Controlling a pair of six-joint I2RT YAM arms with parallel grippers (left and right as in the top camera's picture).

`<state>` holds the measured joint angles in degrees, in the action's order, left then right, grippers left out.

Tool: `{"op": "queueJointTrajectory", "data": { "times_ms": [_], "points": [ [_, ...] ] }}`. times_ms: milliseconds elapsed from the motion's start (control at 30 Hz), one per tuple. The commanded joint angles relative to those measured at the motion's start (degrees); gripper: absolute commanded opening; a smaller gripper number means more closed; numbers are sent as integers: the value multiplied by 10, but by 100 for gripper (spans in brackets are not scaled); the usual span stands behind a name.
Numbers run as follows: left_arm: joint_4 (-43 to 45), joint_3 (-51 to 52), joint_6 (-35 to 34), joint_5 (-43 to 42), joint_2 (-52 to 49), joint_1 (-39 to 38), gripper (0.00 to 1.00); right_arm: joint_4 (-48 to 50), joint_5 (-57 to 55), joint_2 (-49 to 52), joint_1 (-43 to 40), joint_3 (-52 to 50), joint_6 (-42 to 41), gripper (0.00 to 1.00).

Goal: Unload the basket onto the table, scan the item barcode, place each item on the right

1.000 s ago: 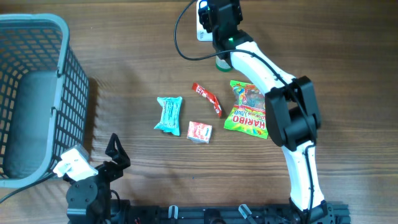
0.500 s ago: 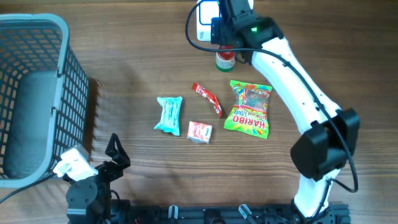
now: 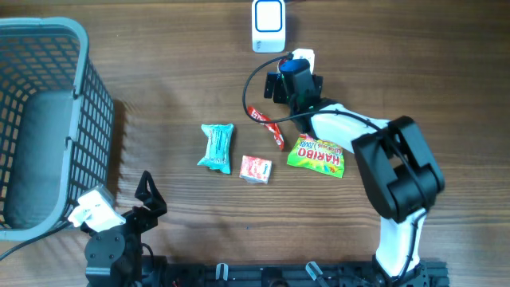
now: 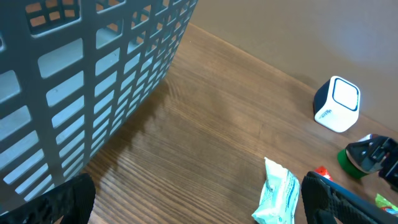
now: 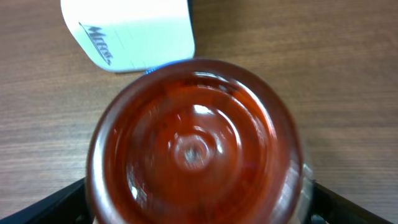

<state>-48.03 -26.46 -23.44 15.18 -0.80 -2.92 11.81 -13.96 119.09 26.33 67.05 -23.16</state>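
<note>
The table (image 3: 446, 48) is bare wood. The grey basket (image 3: 94, 112) stands far left of the scanner (image 3: 268, 24) and nearer the robot. The right arm (image 3: 398, 171) bends in toward the scanner, and the right gripper (image 5: 196, 186) sits just on the robot's side of it. Its fingers are spread wide on either side of the bottle (image 5: 193, 149). Whether they press on it cannot be told.

The left gripper (image 4: 198, 186) is well away from the scanner, beside the basket, fingers apart around nothing.

The Haribo bag (image 3: 319, 156) lies nearer the robot than the scanner, partly under the right arm. The teal pack (image 3: 217, 147) lies left of the bag.

The bottle's round red end fills the right wrist view, with the scanner just beyond it. The left wrist view shows its green cap near the scanner.

The red-white pack (image 3: 256, 168) and the red stick (image 3: 275, 134) lie between the teal pack and the bag.
</note>
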Motion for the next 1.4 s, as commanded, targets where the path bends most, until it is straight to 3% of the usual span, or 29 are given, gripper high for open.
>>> {"op": "queueJointTrajectory", "data": {
  "times_ms": [0,67,267,367,467,533,633,667,700,767,867,1000,1200,1367],
  "points": [
    [2,2,7,5,4,-2,100,37,-2,52,1,-4,21,96],
    [2,2,7,5,4,-2,100,36,-10,55,1,-4,21,77],
    [2,2,7,5,4,-2,100,5,-10,-3,1,-3,37,64],
    [2,2,7,5,4,-2,100,-103,25,-108,0,-3,33,62],
    [2,2,7,5,4,-2,100,-214,211,-191,-8,-3,33,63],
    [2,2,7,5,4,-2,100,-288,400,-234,-20,-3,37,63],
    [2,2,7,5,4,-2,100,-328,685,-241,-46,-3,34,63],
    [2,2,7,5,4,-2,100,-332,727,-241,-52,-3,24,63],
    [2,2,7,5,4,-2,100,-339,732,-241,-54,-3,17,65],
    [2,2,7,5,4,-2,100,-380,615,-240,-49,-3,18,100],
    [2,2,7,5,4,-2,100,-464,451,-241,-12,-3,17,100],
    [2,2,7,5,4,-2,100,-480,245,-241,67,2,23,100],
    [2,2,7,5,4,-2,100,-497,198,-206,76,80,56,100],
    [2,2,7,5,4,-2,100,-689,214,-28,81,271,60,100]
  ]
}}
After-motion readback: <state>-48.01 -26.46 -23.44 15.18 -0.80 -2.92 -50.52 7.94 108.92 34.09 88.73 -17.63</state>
